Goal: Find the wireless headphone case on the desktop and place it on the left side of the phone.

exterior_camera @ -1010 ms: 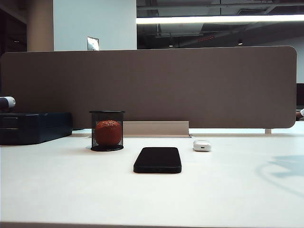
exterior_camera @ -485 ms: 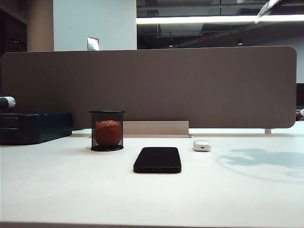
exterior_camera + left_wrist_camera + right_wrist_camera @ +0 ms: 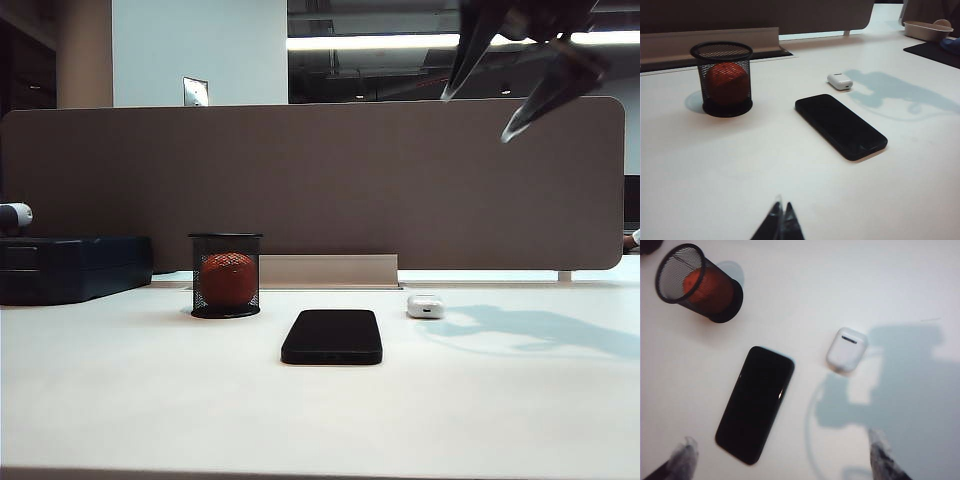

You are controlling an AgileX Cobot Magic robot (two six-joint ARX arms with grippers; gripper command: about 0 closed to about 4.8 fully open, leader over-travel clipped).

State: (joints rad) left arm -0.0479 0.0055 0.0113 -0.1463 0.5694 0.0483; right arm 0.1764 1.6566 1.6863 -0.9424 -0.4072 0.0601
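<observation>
The case [image 3: 425,305] lies flat on the bench [image 3: 150,400], toward its back edge and right of the middle, just beside the phone's [image 3: 332,336] far right corner but apart from it. The phone lies flat at mid-bench, long axis running front to back. A mesh cup [image 3: 226,275] with an orange ball [image 3: 228,278] stands to the phone's far left, and a dark box [image 3: 70,266] sits at the back left edge.

The right gripper [image 3: 510,85] hangs high above the bench's right side, fingers spread wide and empty; in its wrist view the case [image 3: 846,349] shows between the two fingertips [image 3: 880,452] but far below. The left gripper [image 3: 780,222] sits low near the front edge, tips pressed together, holding nothing.

The step in hand looks like the approach to the pick. To do it well, the right gripper should come straight down centred over the case, fingers across its narrow width, since the glossy rounded shell will likely slip under an off-centre pinch. Close gently, lift clear, then carry it over the phone and set it on open bench between phone and cup, without nudging either.
</observation>
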